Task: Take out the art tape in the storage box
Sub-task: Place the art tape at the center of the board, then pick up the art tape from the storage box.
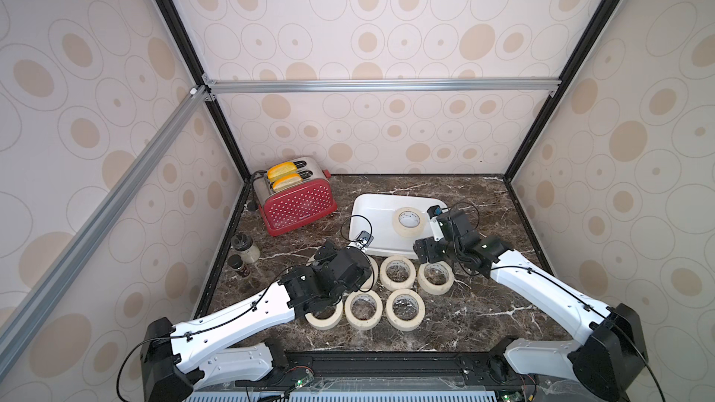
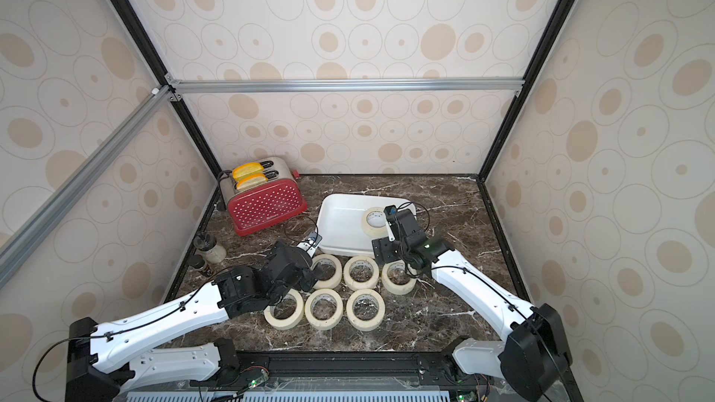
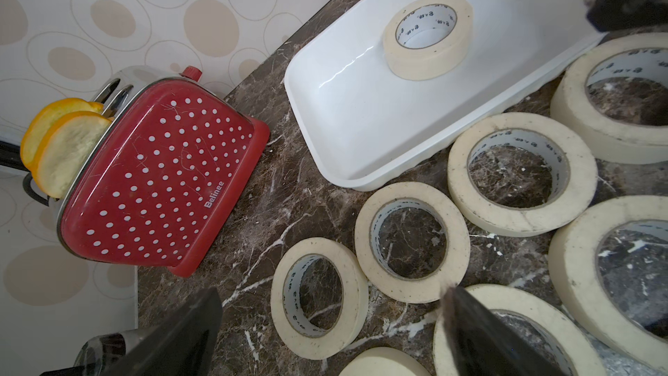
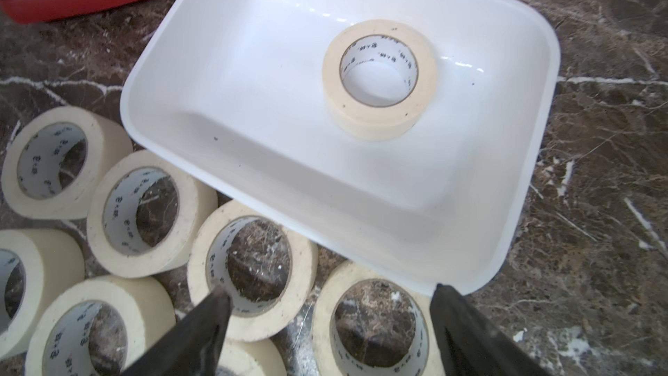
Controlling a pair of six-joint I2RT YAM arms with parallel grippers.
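The white storage box [image 1: 373,222] [image 4: 253,85] sits at the back middle of the marble table. One cream art tape roll [image 1: 406,233] [image 4: 376,124] [image 3: 423,63] lies flat inside it, toward its right end. Several more rolls lie on the table in front of the box [image 1: 397,284]. My right gripper [image 4: 329,305] [image 1: 427,253] is open by the box's front right corner, above the rightmost back-row roll [image 4: 323,323], holding nothing. My left gripper [image 3: 327,302] is open and empty above the left rolls.
A red dotted toaster [image 1: 298,208] with two bread slices stands at the back left. Two small jars [image 1: 245,251] stand along the left wall. Patterned walls close in the table on three sides. The left arm hides parts of several rolls in both top views.
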